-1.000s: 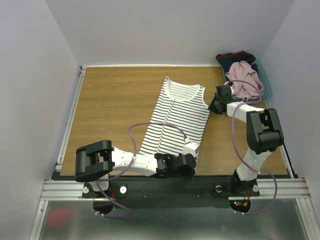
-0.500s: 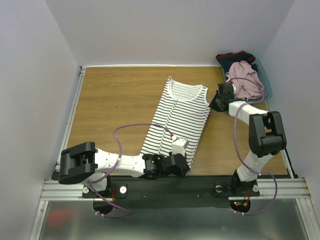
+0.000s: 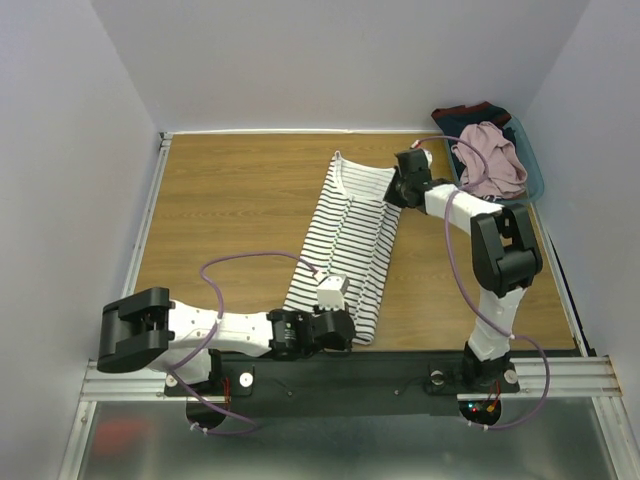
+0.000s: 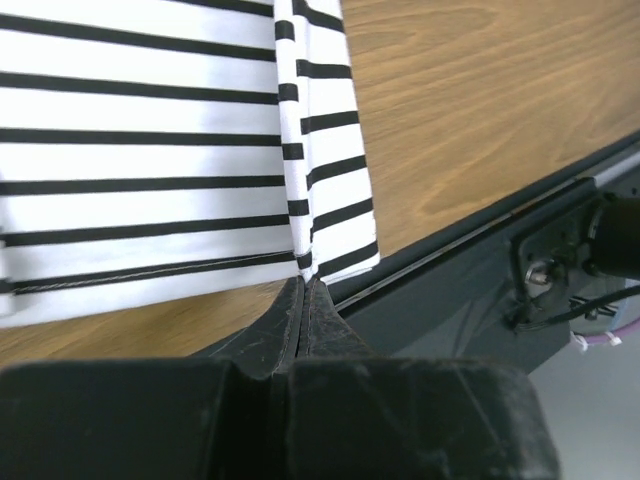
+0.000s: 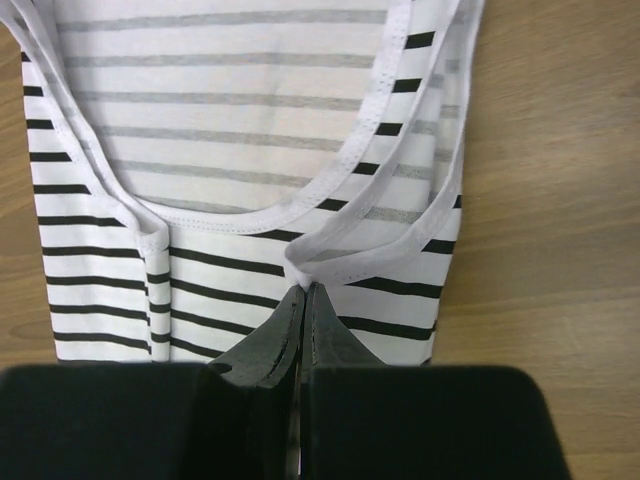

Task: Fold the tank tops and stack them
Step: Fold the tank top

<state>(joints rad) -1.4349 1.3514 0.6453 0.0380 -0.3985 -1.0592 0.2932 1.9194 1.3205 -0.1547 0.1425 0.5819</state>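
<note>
1. Overhead view: a white striped tank top [image 3: 345, 240] with thin black bands lies on the wooden table [image 3: 220, 210]. It forms a long narrow strip, with the neckline towards 12 o'clock and the hem towards 6 o'clock, just short of the near edge.
2. The left gripper [image 4: 303, 290] comes in low from 7 o'clock, its arm stretched along the near edge. Its fingers are clenched on the hem corner of the striped tank top; the wrist view shows the cloth running straight into the closed tips.
3. From that pinch a doubled edge of the fabric runs up the left wrist view, overlapping the flat body of the garment. Bare wood shows at 3 o'clock, and the table's dark frame [image 4: 470, 290] at 4 o'clock.
4. The right gripper [image 5: 303, 295] reaches in from 3 o'clock and is clamped on a shoulder strap. In its wrist view the white-trimmed strap is drawn over the striped body, just below the scooped neckline.
5. The pink tank top [image 3: 490, 160] sits crumpled in a teal bin [image 3: 536, 180] at the table's 2 o'clock corner, well apart from the striped one.
6. A dark navy-and-red garment [image 3: 468, 112] lies at the bin's far end, partly under the pink cloth.
7. A purple cable [image 3: 250, 260] loops above the left arm.
</note>
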